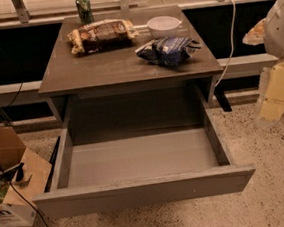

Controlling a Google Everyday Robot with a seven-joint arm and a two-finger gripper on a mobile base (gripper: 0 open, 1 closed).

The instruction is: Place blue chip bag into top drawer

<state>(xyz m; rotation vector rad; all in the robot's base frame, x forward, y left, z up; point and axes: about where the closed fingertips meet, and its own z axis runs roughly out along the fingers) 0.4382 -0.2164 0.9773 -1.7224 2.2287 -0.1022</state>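
Observation:
The blue chip bag [167, 49], crumpled dark blue foil with white patches, lies on the right side of the brown table top [107, 68], just in front of a white bowl. The top drawer [139, 161] is pulled wide open below the table top, and its grey inside holds nothing. My arm comes in at the right edge of the view. Its gripper [274, 105] hangs beside the table, to the right of the drawer and higher than the bag, and it holds nothing that I can see.
A larger brown-and-tan snack bag [103, 36], a white bowl [163, 25] and a green can [84, 9] sit on the back of the table. An open cardboard box [10, 183] with cables stands on the floor at the left. A white cable [232, 31] hangs at the right.

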